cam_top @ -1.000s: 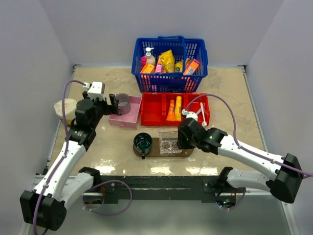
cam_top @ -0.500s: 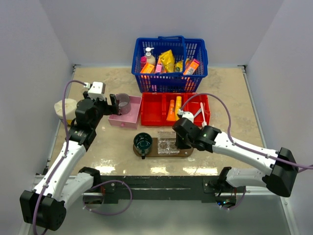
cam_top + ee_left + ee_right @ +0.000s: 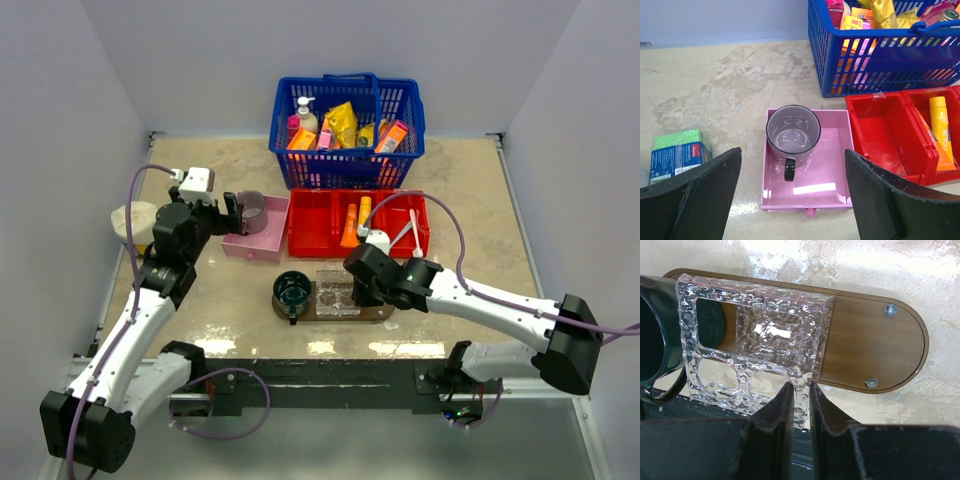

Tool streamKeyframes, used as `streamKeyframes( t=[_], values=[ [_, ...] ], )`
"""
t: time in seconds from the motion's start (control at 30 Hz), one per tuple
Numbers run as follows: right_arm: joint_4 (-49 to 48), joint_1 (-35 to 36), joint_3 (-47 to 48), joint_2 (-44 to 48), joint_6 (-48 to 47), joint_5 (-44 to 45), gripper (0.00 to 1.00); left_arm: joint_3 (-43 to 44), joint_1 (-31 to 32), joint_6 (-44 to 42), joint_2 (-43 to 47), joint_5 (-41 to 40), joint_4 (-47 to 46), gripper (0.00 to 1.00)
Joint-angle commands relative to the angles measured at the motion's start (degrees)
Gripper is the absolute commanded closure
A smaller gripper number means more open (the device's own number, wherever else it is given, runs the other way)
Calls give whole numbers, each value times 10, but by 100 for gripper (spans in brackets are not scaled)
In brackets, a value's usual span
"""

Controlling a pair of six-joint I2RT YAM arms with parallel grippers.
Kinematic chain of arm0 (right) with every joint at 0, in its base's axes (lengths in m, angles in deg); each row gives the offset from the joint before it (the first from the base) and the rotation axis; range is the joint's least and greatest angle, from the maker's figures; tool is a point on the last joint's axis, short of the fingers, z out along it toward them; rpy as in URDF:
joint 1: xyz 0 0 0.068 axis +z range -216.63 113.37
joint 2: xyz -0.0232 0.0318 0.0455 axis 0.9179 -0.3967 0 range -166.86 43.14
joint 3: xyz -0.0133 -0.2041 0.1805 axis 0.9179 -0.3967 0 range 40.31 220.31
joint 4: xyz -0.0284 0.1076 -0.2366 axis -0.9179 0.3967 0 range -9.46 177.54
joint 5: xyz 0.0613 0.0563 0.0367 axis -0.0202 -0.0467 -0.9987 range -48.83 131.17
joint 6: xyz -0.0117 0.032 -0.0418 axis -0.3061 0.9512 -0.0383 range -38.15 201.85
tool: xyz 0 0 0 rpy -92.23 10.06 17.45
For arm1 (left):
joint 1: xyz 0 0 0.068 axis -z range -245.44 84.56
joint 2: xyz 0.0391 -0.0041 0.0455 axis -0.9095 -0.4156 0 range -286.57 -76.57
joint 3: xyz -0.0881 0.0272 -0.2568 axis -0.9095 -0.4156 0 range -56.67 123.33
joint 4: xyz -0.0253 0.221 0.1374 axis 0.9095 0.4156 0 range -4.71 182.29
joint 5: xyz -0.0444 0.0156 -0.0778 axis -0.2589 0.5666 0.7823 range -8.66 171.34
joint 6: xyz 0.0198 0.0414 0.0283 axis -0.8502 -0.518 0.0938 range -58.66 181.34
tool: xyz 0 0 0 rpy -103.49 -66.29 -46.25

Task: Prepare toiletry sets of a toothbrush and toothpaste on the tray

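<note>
Between the fingertips of the right gripper (image 3: 801,392) sits the near rim of a clear, knobbly holder (image 3: 765,332). The jaws are drawn almost together and pinch that rim. The holder lies on the tray (image 3: 870,347), which stretches just ahead of this gripper, its bare rounded end off to the gripper's right. A dark green mug (image 3: 652,355) stands on the tray's other end, to the gripper's left and just beside the holder.

Beyond this gripper, past the tray's far edge, is the red bin (image 3: 300,226). Two tubes of toothpaste (image 3: 349,226) lie side by side in its middle compartment, and a toothbrush (image 3: 413,232) lies in its right-hand compartment, all apart from the tray.

The left gripper (image 3: 792,160) hangs with its jaws spread wide and nothing in them. Directly below it is the pink box (image 3: 832,167), with a grey mug (image 3: 792,131) standing inside. The blue basket (image 3: 880,67) is ahead and to its right, and a green sponge pack (image 3: 677,152) lies to its left.
</note>
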Motion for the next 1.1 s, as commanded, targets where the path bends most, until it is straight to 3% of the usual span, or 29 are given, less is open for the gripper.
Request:
streamKeyframes(
  t=[0.0,0.77,0.9,1.07],
  values=[
    [-4,6,19,3,30,21,94,8,4,-3,9,6,-18,12],
    [-16,19,28,-10,32,21,96,8,6,-3,12,7,-18,12],
    [-10,20,31,-12,34,24,91,8,6,-3,10,8,-18,12],
    [-5,20,31,-5,37,32,74,8,6,-2,10,8,-18,12]
  ],
)
